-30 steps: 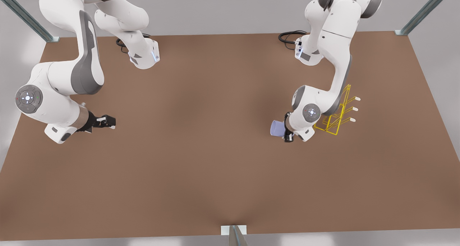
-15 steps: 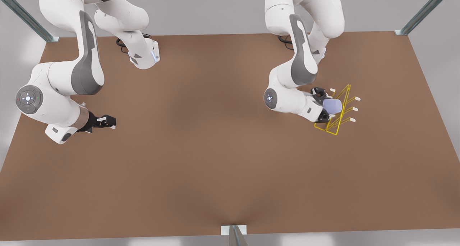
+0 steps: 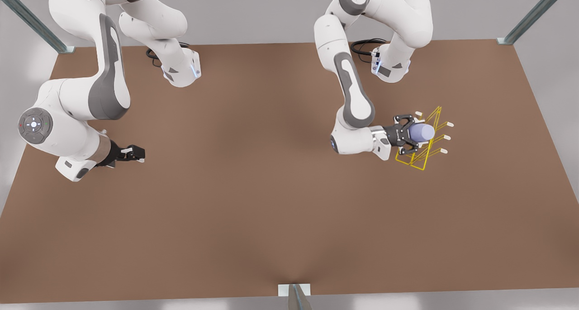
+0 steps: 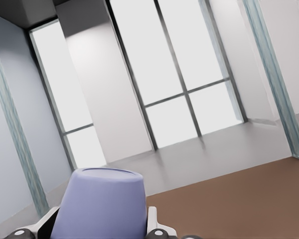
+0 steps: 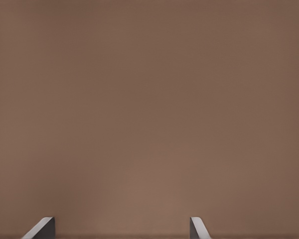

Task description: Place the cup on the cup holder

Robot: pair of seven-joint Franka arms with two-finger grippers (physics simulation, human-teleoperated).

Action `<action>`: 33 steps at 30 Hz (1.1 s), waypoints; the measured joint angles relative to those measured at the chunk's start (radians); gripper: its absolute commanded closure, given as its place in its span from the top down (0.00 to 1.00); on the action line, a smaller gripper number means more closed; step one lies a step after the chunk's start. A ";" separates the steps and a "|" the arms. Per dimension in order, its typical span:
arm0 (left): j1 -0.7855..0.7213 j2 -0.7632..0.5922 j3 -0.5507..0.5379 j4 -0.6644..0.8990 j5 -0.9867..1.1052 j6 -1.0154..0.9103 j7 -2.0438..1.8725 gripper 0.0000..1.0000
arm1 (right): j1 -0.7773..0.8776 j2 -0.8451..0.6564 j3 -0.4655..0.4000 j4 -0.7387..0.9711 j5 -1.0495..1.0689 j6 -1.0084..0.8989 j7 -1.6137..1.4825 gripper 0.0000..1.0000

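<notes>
Left tool (image 3: 410, 134) has swung level, clamping the cup (image 3: 421, 132) at the cup holder (image 3: 425, 154)

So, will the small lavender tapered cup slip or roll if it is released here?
The small lavender tapered cup looks smooth, so it may slip from the left gripper. Handleless and round, it would likely roll if it misses the thin yellow wire rack.

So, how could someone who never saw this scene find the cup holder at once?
Look over the brown table toward the front view's right, where the left tool holds a lavender cup. Directly behind that cup stands the cup holder. It is the one thin yellow wire frame, with white-tipped prongs pointing outward.
</notes>
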 measured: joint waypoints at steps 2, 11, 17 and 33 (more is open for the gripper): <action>-0.006 0.010 0.001 -0.032 -0.003 0.036 -0.040 0.63 | 0.000 0.002 -0.001 0.001 0.000 0.000 -0.001 1.00; -0.021 0.045 0.004 -0.053 -0.001 0.114 -0.191 0.63 | 0.000 0.004 -0.001 0.004 0.001 0.000 -0.003 1.00; -0.071 0.067 -0.018 -0.136 -0.009 0.143 -0.274 0.63 | 0.000 0.009 -0.001 0.007 0.002 0.000 -0.005 1.00; -0.098 0.087 -0.048 -0.146 -0.047 0.163 -0.405 1.00 | -0.010 0.011 -0.001 0.009 0.002 0.000 -0.008 1.00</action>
